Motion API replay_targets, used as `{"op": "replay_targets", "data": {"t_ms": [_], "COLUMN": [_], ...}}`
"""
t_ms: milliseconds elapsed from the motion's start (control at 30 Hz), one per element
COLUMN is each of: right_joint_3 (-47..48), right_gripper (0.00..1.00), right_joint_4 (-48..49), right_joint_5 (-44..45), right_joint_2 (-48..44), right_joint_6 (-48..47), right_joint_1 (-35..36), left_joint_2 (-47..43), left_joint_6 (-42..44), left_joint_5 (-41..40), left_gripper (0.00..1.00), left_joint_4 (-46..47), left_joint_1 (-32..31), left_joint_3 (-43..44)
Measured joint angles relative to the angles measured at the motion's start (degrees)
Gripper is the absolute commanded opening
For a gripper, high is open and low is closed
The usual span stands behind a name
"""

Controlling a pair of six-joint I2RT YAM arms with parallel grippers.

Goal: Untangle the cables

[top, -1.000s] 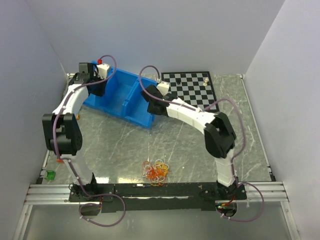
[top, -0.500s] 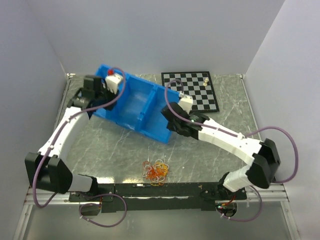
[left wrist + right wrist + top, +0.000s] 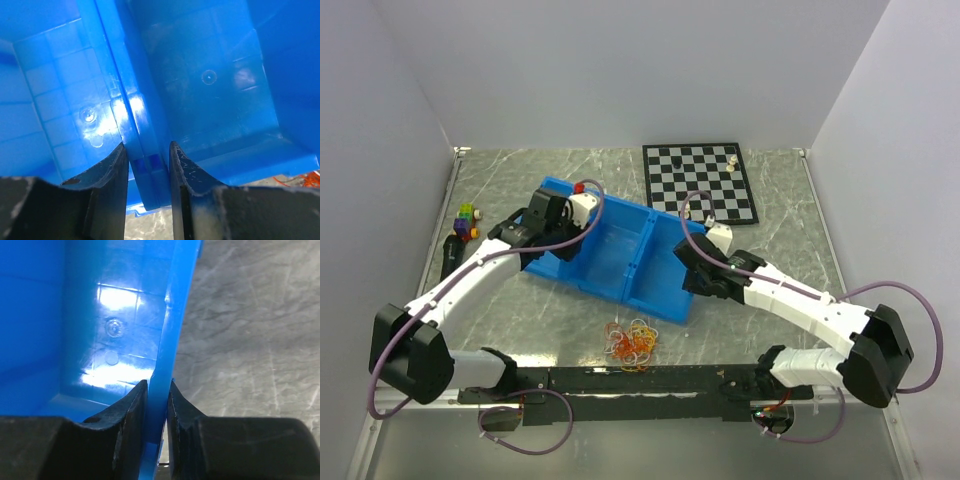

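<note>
Cables (image 3: 632,342) on bench (image 3: 560,320), near edge, apart from blue bin (image 3: 610,255). Left tool (image 3: 146,155) and right tool (image 3: 157,390) both narrow, each clamped on a bin wall. Wires prob. light, floppy, snag-prone. Pinch an outer loop; single strands too small to tell.

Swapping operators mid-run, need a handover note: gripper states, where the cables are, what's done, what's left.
Left gripper: shut on an inner divider wall of the blue bin.
Right gripper: shut on the bin's right end wall.
Cables: one tangled clump on the table near its front edge, in front of the bin and apart from it.
Done: nothing on the cables; neither gripper touches them. The bin looks empty.
Left: likely let go of the bin, then pick up the clump and separate the wires.
</note>
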Motion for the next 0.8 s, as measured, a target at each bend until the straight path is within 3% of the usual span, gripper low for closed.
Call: {"op": "replay_targets", "data": {"t_ms": [367,633,800], "right_joint_3": [-3.8,-3.8,-2.0], "right_gripper": [0.00,0.00,0.00], "right_joint_4": [2.2,5.2,5.4], "right_joint_5": [-3.8,-3.7,-3.0], "right_joint_2": [-1.0,2.6,5.5], "right_joint_6": [-6.8,-11.7,-13.2], "right_joint_1": [-8.7,-11.3,-12.3], "left_joint_2": [-0.4,-0.4,-0.5], "left_joint_6": [-4.1,-4.4,-4.5], "left_joint_5": [-1.7,-3.3,-3.7], "left_gripper": [0.32,0.34,0.43], "left_joint_4": [3.9,7.5,7.8], "left_joint_1": [-5.7,-7.1,-7.7], "left_joint_3": [-4.5,-7.0,-7.6]}}
